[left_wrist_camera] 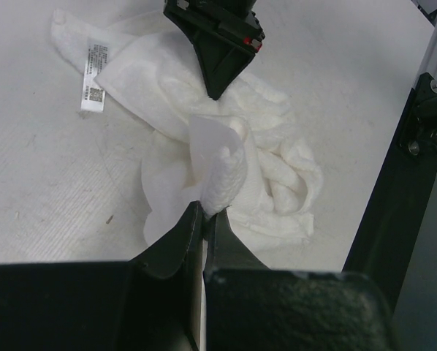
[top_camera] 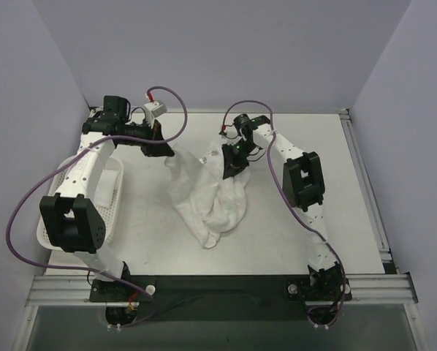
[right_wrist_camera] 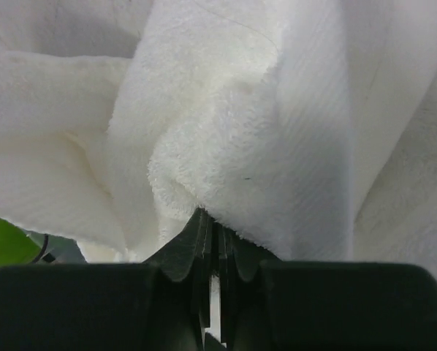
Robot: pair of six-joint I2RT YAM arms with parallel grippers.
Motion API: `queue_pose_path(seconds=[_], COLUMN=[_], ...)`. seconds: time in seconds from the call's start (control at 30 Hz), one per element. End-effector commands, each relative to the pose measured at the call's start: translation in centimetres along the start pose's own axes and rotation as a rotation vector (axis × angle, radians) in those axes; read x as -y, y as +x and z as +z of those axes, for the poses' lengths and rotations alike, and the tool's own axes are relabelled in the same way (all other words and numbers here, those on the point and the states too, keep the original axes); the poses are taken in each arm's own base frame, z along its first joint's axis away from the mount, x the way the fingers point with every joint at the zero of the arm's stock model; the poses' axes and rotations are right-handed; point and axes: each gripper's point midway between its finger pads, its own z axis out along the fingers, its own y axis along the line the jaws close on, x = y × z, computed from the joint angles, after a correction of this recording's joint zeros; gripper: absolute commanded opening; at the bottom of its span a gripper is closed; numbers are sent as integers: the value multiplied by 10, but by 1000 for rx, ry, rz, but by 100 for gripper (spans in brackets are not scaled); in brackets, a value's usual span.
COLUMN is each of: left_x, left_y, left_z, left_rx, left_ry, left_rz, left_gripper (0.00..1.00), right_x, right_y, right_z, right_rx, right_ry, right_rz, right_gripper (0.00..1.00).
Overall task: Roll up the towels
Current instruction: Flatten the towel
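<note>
A white terry towel [top_camera: 207,197] with a printed label [top_camera: 207,156] hangs crumpled between both grippers at the table's middle, its lower end bunched on the table. My left gripper [top_camera: 166,151] is shut on the towel's left edge; the left wrist view shows its jaws [left_wrist_camera: 204,208] pinching a fold of the towel [left_wrist_camera: 226,157]. My right gripper [top_camera: 230,172] is shut on the towel's right edge; the right wrist view shows its jaws [right_wrist_camera: 213,219] clamped on the fabric [right_wrist_camera: 240,124], which fills that view.
A white plastic basket [top_camera: 115,197] stands at the table's left edge under the left arm. The table [top_camera: 328,190] has grey walls behind and to both sides. A metal rail [top_camera: 372,281] runs along the near edge.
</note>
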Motion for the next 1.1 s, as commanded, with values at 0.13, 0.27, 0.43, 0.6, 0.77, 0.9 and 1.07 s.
queue_pose_path(seconds=[0.13,0.27,0.43,0.6,0.77,0.9,1.07], left_x=[-12,-21,-32,-54,-56,-53,-53], left_y=[-14,-6,22,52,60,58,53], left_z=[-23,-37,-33,-30,-33,-30,-25], left_rx=[65,59,-23,-126,-93,-65,-61], left_ry=[-13,-22,-24,-48,12,38,48], left_rz=[15,52,136,270,397,455,449], left_gripper=[0,0,0,0,4,10,11], right_x=[20,64,129,172,178,154,138], right_y=[48,122,242,303,258,195,133], right_z=[-110,-177,-166,-156,-185,-204,-204], right_rx=[14,-11,-319,-512,-345,-114,7], right_ry=[-60,67,232,378,389,311,206], right_rz=[-40,-147,-253,-308,-195,-102,28], right_gripper=[0,0,0,9,62,67,70])
